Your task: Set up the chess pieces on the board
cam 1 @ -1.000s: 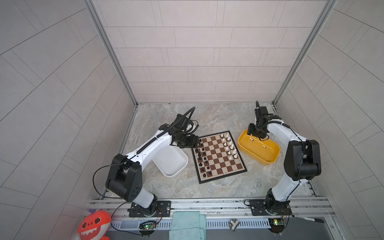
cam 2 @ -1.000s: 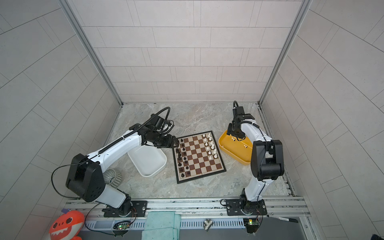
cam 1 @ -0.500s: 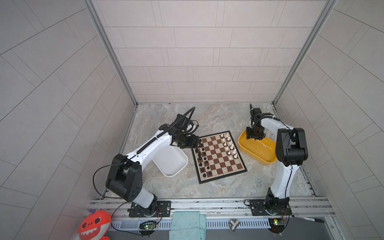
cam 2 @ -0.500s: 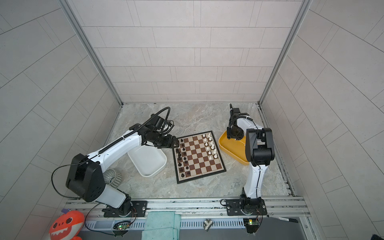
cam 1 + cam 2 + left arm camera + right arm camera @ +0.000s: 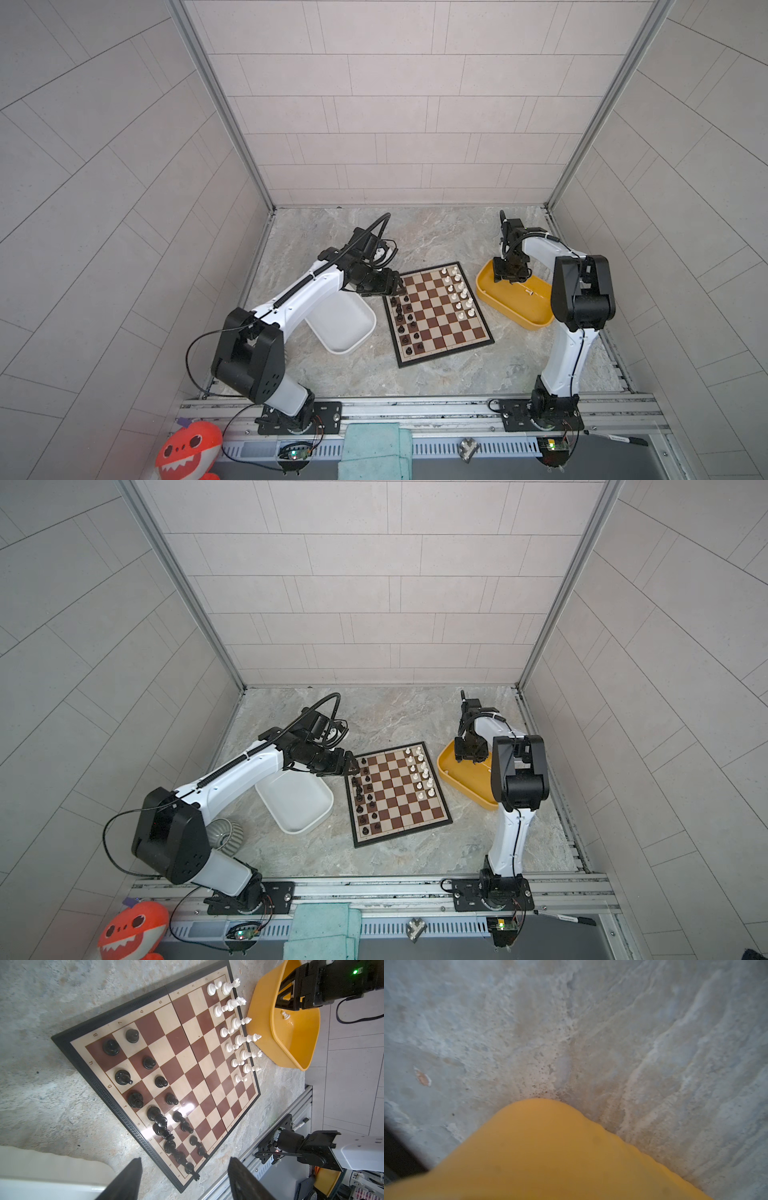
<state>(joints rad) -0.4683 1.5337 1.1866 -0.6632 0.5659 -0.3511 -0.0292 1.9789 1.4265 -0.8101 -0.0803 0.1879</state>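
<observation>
The board (image 5: 441, 329) (image 5: 395, 800) (image 5: 187, 1053) lies mid-table. Black chess pieces (image 5: 401, 316) (image 5: 364, 796) (image 5: 121, 1077) fill its two left files. White ones (image 5: 459, 291) (image 5: 419, 771) (image 5: 236, 1022) line the right side. One white pawn (image 5: 528, 292) (image 5: 285, 1015) lies in the yellow tub (image 5: 524, 322) (image 5: 461, 780) (image 5: 291, 1053) (image 5: 550, 1157). My left gripper (image 5: 397, 286) (image 5: 351, 766) (image 5: 184, 1167) hovers open and empty at the board's far left corner. My right gripper (image 5: 510, 277) (image 5: 469, 754) (image 5: 288, 1004) reaches down into the tub's far end. The tub's yellow wall hides its fingers in the right wrist view.
A white tub (image 5: 340, 326) (image 5: 297, 804) sits left of the board, under my left forearm, with nothing showing inside. A red plush toy (image 5: 187, 451) and a teal cloth (image 5: 374, 451) lie beyond the front rail. Tiled walls stand close on three sides.
My right arm's elbow swung in toward the tub while its gripper stayed at the tub's far end. The left arm and the pieces on the board have not moved.
</observation>
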